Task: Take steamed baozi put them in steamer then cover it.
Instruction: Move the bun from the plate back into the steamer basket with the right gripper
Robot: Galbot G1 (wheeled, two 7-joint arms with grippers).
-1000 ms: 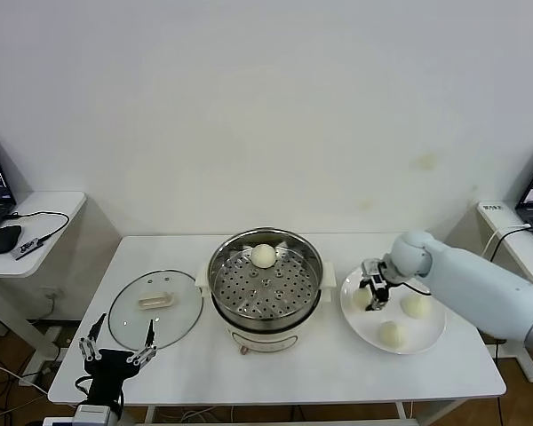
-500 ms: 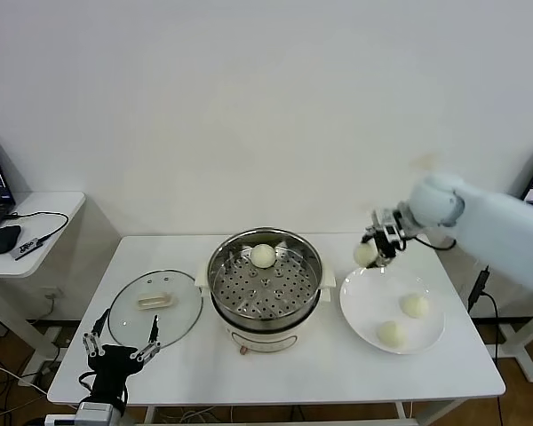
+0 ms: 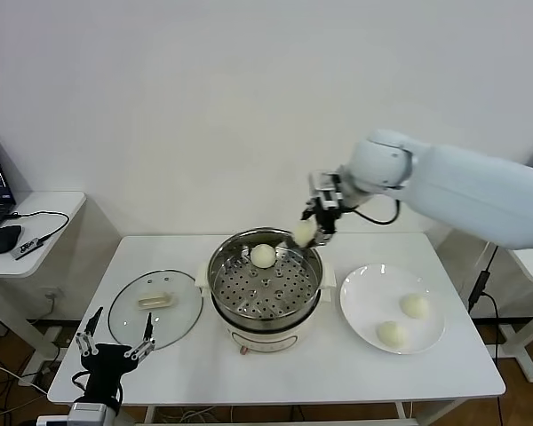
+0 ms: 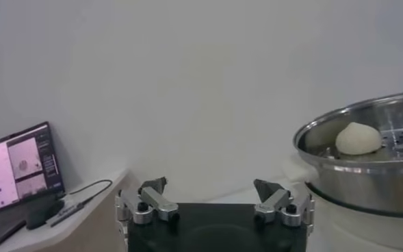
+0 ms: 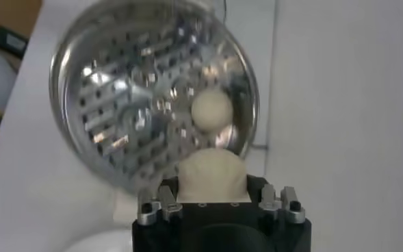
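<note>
My right pincer [image 3: 313, 222] grips a bun [image 3: 304, 232] above the steamer [image 3: 265, 282], two o'clock rim; apparently clear of it. Left pincer [image 3: 115, 342] gapes, idle.

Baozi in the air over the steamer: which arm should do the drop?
Right. The right gripper already grips a baozi at the steamer rim, above the perforated tray. The left gripper sits open and empty at the table's near-left edge by the cover.
</note>
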